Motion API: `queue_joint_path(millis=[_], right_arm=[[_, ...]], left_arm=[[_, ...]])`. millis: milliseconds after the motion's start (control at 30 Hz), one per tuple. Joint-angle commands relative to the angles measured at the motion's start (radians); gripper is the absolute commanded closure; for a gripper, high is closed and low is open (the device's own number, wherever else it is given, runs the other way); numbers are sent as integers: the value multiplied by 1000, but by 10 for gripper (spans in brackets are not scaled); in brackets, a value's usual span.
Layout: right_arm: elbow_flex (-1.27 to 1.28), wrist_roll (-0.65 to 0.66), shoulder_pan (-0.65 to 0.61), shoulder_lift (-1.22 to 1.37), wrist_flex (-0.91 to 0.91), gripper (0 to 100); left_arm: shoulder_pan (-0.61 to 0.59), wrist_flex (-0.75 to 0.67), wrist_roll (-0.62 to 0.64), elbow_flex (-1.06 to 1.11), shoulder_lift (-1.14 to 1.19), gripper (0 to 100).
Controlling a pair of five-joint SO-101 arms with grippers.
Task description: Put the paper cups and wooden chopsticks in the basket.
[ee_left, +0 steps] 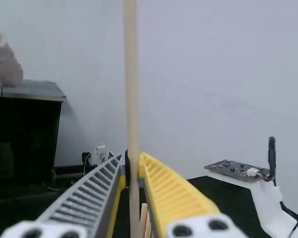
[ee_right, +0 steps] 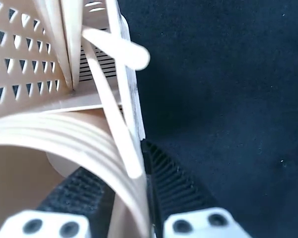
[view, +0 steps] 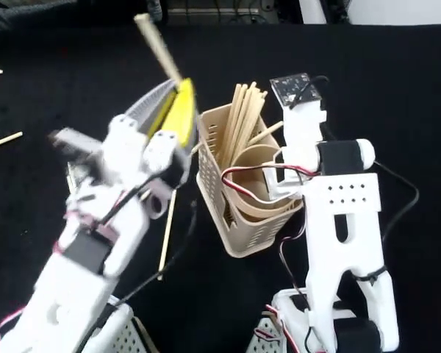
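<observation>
The left arm (view: 95, 243) rose from seven o'clock in the high view, its gripper (view: 175, 85) aimed toward one o'clock and clamped on a chopstick (view: 156, 43). The right arm (view: 345, 213) stood at five o'clock, wrist bent toward eleven, its gripper (ee_right: 116, 163) pinching the basket (ee_right: 131, 106) wall.

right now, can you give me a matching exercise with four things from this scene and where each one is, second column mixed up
Things:
1. left gripper
2. paper cups
3. loose chopstick
4. right gripper

Places or states:
a. lying flat on the black table
b. clamped on the basket at its rim
c. nested inside the basket
d. shut on a raised chopstick

Pairs: 1-d, 2-c, 3-a, 4-b
</observation>
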Motion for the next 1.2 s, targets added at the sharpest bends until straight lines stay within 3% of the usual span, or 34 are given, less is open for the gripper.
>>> queue_joint_path(millis=[0,200,333,433,500,667,933,1033,1167], right_arm=[[31,-25,-51,24,-14,988],[28,-34,-63,27,-17,988],[30,-28,-60,28,-17,988],[27,-26,-60,28,-15,988],[27,-26,-58,28,-18,988],[27,-26,-61,30,-20,988],[28,-26,-61,30,-20,988],[25,-26,-61,30,-21,988],[25,-28,-61,30,-21,988]], left_arm=[[5,-121,106,-108,233,972],[5,-212,124,-128,399,972],[-8,-178,121,-88,414,966],[19,106,-17,-128,358,849],[35,331,0,-208,316,789],[5,620,-61,-372,218,782],[-74,1180,-486,-418,121,793],[-102,1257,-549,-309,110,791],[-134,1102,-546,-104,112,790]])
